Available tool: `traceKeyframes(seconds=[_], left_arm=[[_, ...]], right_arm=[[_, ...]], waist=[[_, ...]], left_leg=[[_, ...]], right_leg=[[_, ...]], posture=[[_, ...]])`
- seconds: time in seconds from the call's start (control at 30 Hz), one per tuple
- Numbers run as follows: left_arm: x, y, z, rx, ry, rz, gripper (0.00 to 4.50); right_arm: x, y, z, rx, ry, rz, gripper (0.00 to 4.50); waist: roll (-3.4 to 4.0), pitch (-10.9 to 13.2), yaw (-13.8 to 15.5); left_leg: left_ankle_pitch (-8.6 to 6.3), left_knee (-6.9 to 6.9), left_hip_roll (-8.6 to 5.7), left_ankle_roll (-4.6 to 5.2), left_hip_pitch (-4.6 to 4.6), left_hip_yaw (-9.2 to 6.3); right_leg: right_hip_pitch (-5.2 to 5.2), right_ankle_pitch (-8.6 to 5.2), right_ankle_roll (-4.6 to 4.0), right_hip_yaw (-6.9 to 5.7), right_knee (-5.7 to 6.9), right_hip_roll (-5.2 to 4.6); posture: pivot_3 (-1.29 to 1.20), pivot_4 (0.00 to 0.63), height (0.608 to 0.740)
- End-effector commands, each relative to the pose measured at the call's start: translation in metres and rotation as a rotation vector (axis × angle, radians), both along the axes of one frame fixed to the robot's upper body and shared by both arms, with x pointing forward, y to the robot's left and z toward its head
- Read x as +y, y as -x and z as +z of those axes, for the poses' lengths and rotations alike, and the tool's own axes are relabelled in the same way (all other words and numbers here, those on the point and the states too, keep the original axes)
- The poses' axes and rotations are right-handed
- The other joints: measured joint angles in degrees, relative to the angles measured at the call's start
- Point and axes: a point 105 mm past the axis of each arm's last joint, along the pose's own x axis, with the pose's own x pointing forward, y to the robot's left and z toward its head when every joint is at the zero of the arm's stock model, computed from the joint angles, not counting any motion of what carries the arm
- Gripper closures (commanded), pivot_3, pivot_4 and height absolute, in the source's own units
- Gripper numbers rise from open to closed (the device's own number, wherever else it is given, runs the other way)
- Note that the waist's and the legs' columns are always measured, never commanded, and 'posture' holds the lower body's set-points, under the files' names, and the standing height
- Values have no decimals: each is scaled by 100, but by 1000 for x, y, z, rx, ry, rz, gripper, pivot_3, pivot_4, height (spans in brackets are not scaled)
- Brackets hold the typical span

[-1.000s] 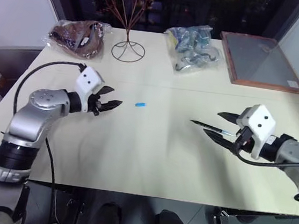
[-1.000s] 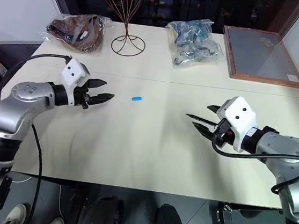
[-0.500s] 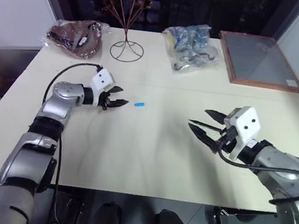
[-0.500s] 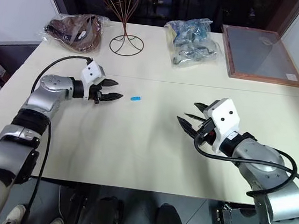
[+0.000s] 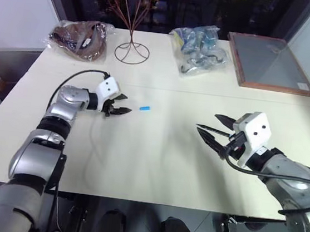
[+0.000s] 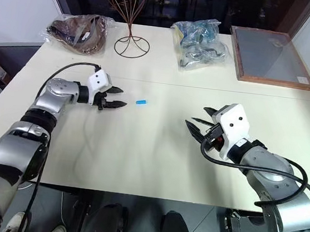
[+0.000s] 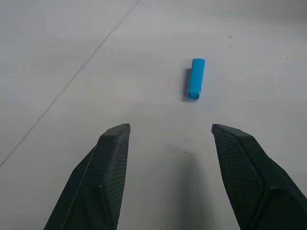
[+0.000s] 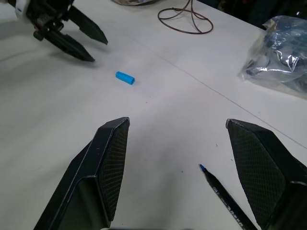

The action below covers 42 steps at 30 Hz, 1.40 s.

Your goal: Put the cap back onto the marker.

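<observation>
Left wrist view: we see the left gripper [image 7: 168, 132] spread, the cap [image 7: 196, 85] just ahead on the surface [image 7: 57, 57]; right wrist view: right gripper [image 8: 177, 127] spread beside the marker [image 8: 225, 201].

Left hand [image 5: 124, 104] low, fingers apart; right hand [image 5: 211, 131] raised, fingers apart.

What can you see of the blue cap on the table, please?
The cap is a small bright light-blue cylinder that looks like plastic. It lies on its side on the pale table, nothing touching it. The open left gripper points at it from close by, short of it, with a gap between.
</observation>
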Motion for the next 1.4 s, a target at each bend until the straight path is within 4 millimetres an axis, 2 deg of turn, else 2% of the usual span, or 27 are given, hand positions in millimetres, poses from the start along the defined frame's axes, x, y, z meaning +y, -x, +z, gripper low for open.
traceKeyframes(seconds=[0.03,0.2,0.33,0.47,0.83,1.03,1.4], left_arm=[[-9,-3,3,-27,-49,-38,1666],[-11,-4,-6,-10,-130,-54,1666],[-10,-9,-3,-28,-162,-30,1666],[-12,-13,2,-36,-148,-7,1666],[-37,-8,-3,30,-36,-57,1666],[-41,-8,-6,11,-73,-72,1666],[-43,-12,-10,-1,-77,-23,1666]], right_arm=[[6,6,22,-41,-132,13,1182],[12,15,24,6,-184,41,1182],[14,18,18,17,-159,16,1182],[15,20,14,11,-149,-13,1182],[18,25,10,2,-155,-61,1182],[27,30,7,35,-170,-17,1182],[27,28,3,38,-142,-24,1182]], waist=[[0,0,-5],[0,0,-6],[0,0,-4],[0,0,-4],[-1,0,32],[-1,0,3],[-2,-1,19]], left_leg=[[0,0,0,0,0,-1],[0,0,0,0,0,-2],[0,1,-1,0,0,-2],[0,2,-2,0,0,-3],[0,3,-21,0,0,-14],[0,1,-21,0,0,-14],[0,4,-23,0,0,-17]], right_leg=[[0,0,0,-1,1,1],[-3,0,0,-3,16,0],[-3,0,0,-3,15,0],[-3,0,0,-3,15,-1],[-2,0,0,-4,23,-12],[-3,0,0,-3,23,-11],[1,0,0,-4,24,-12]], posture=[[0,150,740],[0,150,740],[0,150,740],[0,150,740],[0,150,740],[0,150,740],[0,150,740]])
